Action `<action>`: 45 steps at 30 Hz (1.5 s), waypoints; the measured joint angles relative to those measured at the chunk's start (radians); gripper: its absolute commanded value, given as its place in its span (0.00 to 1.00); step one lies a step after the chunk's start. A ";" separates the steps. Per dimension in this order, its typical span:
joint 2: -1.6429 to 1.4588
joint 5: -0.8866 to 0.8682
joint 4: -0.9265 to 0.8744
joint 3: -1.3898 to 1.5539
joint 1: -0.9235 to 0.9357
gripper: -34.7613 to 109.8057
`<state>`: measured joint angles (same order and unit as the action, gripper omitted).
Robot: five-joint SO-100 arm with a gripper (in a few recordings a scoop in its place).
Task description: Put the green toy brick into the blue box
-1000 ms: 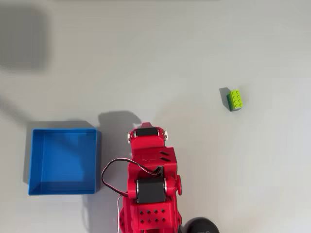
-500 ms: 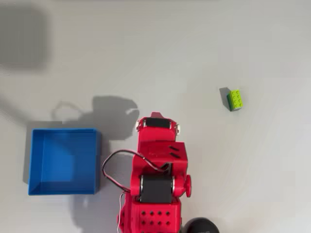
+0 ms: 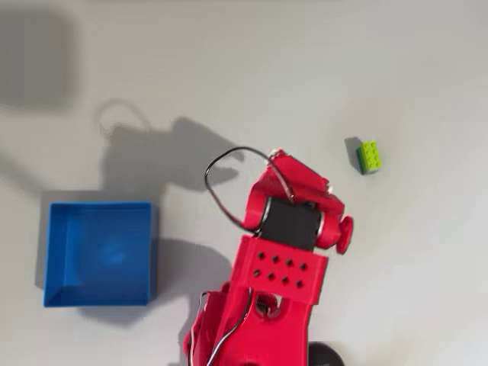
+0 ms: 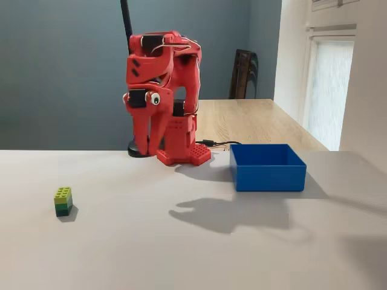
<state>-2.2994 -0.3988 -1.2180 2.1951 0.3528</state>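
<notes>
The green toy brick point(image 3: 369, 157) lies alone on the pale table at the right of the overhead view. In the fixed view the brick point(image 4: 63, 201) sits at the front left. The blue box point(image 3: 152, 252) is empty at the left of the overhead view, and in the fixed view the box point(image 4: 269, 175) stands right of the arm's base. The red arm point(image 3: 293, 202) is folded upright and angled toward the brick. My gripper point(image 4: 146, 151) hangs point-down in front of the base, fingers slightly open, holding nothing, well away from brick and box.
A black round object point(image 4: 134, 148) sits beside the arm's base. A thin cable point(image 3: 229, 164) loops off the arm. Behind the grey table stand a wooden tabletop point(image 4: 254, 121) and a dark chair point(image 4: 243, 72). Open table surface lies between arm and brick.
The arm has risen and swung to the right in the overhead view, toward the brick. Its shadow spread further up the table. Brick and box have not moved.
</notes>
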 measured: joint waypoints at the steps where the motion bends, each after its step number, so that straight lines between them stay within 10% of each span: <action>1: 0.044 -0.018 0.000 -0.031 0.021 0.32; 17: 0.483 -0.173 -0.034 -0.350 0.230 0.50; 45: 0.894 -0.242 0.017 -0.620 0.305 0.47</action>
<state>-1.4051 -0.6412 -1.2011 1.5754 0.6581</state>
